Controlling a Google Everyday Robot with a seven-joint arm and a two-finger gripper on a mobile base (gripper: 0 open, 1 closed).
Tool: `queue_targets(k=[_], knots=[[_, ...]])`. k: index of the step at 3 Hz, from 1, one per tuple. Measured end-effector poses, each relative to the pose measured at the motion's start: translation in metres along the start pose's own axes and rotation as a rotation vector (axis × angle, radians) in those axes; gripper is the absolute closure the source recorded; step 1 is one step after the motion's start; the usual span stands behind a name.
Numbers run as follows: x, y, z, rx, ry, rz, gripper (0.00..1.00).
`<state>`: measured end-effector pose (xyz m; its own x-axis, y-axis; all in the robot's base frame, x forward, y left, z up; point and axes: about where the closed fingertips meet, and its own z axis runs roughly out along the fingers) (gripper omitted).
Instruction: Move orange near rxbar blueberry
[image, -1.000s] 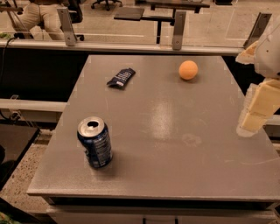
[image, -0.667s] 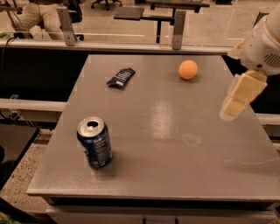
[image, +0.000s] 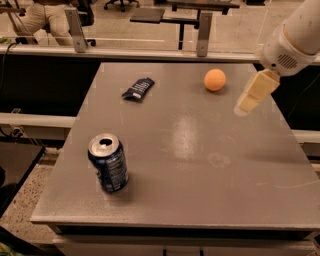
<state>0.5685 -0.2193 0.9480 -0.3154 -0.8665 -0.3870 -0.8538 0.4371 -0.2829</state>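
Note:
The orange (image: 215, 79) is a small round fruit lying on the grey table (image: 190, 150) toward the far right. The rxbar blueberry (image: 138, 89) is a flat dark navy wrapper lying at the far left-centre of the table, about a hand's length left of the orange. My gripper (image: 252, 95) hangs from the white arm at the upper right, above the table's right side, a little right of and nearer than the orange, touching nothing.
An upright blue soda can (image: 108, 163) with an open top stands near the table's front left. A glass-and-metal railing (image: 200, 30) runs behind the table. The table's right edge lies just under the arm.
My gripper has moved left and toward the far side of the table, closing in on the orange. The orange, the bar and the can have not moved.

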Motion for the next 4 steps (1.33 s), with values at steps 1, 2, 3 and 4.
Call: queue_targets(k=[1,2,3,4], knots=[[0.000,-0.048,0.032,0.027,-0.021,0.074,0.00],[0.003,-0.087,0.060,0.033,-0.048,0.151,0.00],[-0.001,-0.111,0.082,0.020,-0.082,0.206,0.00],[-0.010,-0.123,0.106,0.005,-0.110,0.236,0.00]])
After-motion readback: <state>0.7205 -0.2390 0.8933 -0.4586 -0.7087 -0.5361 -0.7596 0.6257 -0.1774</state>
